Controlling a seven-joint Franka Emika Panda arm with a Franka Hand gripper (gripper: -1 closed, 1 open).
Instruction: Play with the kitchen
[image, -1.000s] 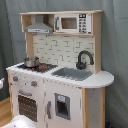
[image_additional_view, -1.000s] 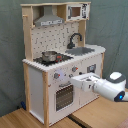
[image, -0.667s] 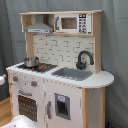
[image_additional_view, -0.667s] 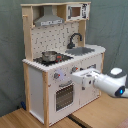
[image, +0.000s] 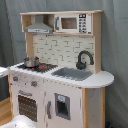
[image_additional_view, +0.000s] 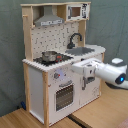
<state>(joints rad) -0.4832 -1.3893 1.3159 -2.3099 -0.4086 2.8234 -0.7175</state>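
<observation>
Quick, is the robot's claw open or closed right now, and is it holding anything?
Gripper: open; it sits close in front of the kitchen, and nothing can be seen in it.

— What do we see behind it all?

— We see a grey-green curtain (image: 116, 45) hanging in soft folds, filling the background in both exterior views.

— And underfoot?

— A light wooden floor (image_additional_view: 20, 119) in the second exterior view, with a dark seam running across the boards near the bottom. In the first exterior view we catch a strip of the same wood at the lower left corner.
</observation>
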